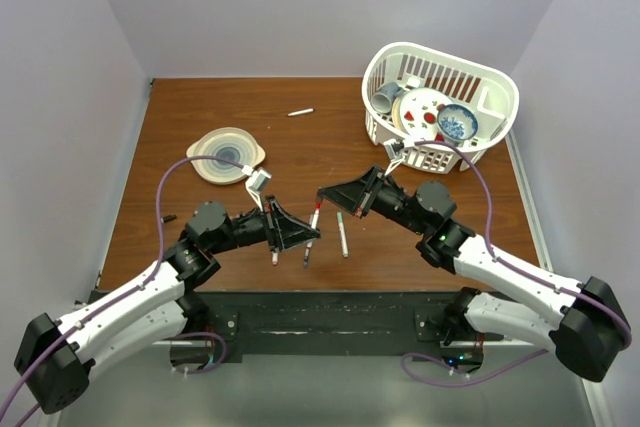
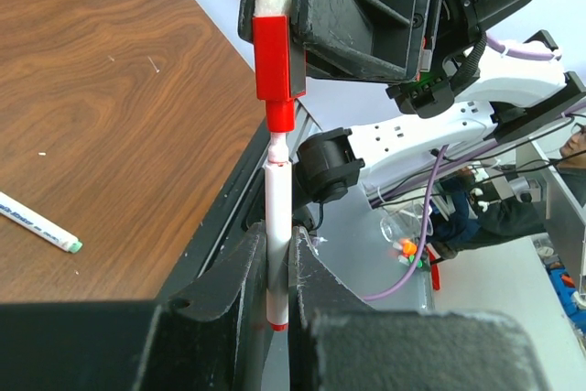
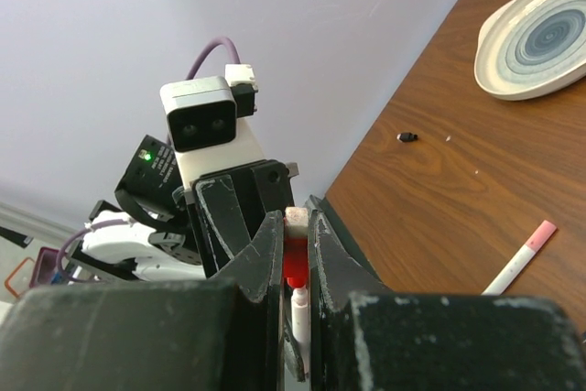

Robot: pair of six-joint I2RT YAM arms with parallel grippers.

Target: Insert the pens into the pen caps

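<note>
Red cap meeting its pen in mid-air, over the desk's (image 1: 330, 147) 6 o'clock side.
My left pincer (image 2: 275, 254) is nearly closed, clamped round the white pen (image 2: 277, 208), which points to 12 o'clock in the left wrist view; my right pincer (image 3: 295, 235) is pinched tight on the red cap (image 2: 273, 52) directly above it. The tip sits at or just inside the cap mouth; how deep, I can't tell. The axes look nearly in line to me, so I'd push straight along the barrel, slowly, without sideways twist, holding both grips firm until the cap seats. Spare pens (image 1: 342, 235) lie on the desk beneath, toward 6 o'clock.
</note>
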